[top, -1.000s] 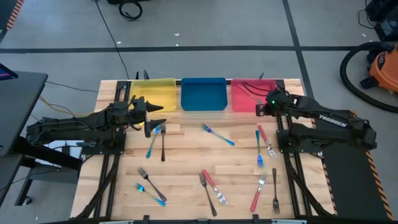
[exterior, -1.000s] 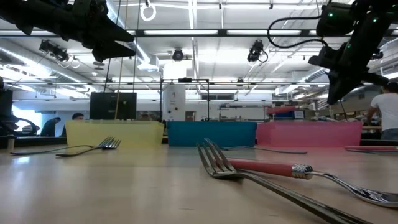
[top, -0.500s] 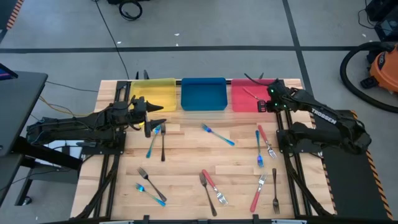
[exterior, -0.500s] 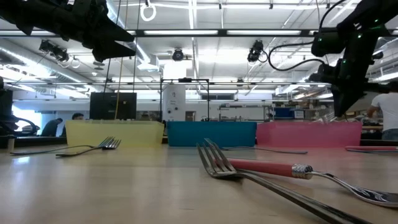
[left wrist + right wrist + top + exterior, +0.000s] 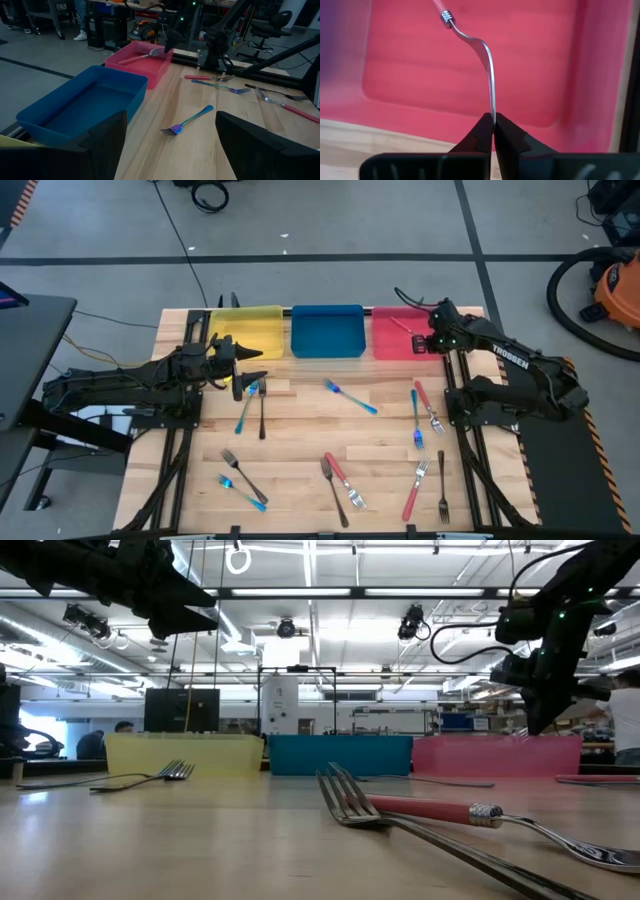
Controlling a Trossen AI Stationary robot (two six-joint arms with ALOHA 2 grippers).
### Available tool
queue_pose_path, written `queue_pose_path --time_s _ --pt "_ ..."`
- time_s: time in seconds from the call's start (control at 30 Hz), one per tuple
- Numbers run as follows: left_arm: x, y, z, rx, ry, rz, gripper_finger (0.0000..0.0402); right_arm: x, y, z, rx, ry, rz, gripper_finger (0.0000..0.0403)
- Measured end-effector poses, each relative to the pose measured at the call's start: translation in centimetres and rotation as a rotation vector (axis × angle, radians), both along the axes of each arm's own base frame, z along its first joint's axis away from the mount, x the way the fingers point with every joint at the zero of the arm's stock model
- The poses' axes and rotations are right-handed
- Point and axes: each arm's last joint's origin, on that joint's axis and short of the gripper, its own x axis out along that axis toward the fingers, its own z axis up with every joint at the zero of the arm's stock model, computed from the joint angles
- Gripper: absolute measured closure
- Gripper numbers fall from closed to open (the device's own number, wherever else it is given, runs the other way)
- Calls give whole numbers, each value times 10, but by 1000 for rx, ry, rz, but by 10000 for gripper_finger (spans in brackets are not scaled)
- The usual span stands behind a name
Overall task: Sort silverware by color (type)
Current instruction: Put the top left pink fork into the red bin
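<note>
A pink-handled fork (image 5: 402,326) hangs over the pink bin (image 5: 385,348) at the table's far right, and my right gripper (image 5: 424,342) is shut on it. My left gripper (image 5: 252,370) hovers open above the table in front of the yellow bin (image 5: 247,332), with nothing between its fingers. Other silverware lies flat on the wood: a blue fork (image 5: 350,396) mid-table, a blue and a dark fork (image 5: 262,410) on the left, blue and pink forks (image 5: 427,406) on the right, and several along the near edge. My right gripper pinches the fork's metal tine end (image 5: 493,113) between its two fingertips. The fingers slant down from above the bin's near right corner. The fork runs on ahead of them, and its pink handle (image 5: 438,7) points away over the bin's floor. I cannot tell whether the handle touches the floor.
A blue bin (image 5: 327,330) stands between the yellow and the pink one along the far edge. Forks near the front edge include a dark and a pink one crossing (image 5: 340,483) and a pink one beside a dark one (image 5: 443,486) at the right.
My right gripper has come down over the pink bin with the fork still in its fingers, while the arm behind it swung toward the table's far edge.
</note>
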Motion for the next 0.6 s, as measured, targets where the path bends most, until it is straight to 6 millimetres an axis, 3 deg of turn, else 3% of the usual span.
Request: queue_pose_path --time_s 0.6 --pt "0 0 0 -1 0 0 95 -7 -6 1 3 -53 -74 386"
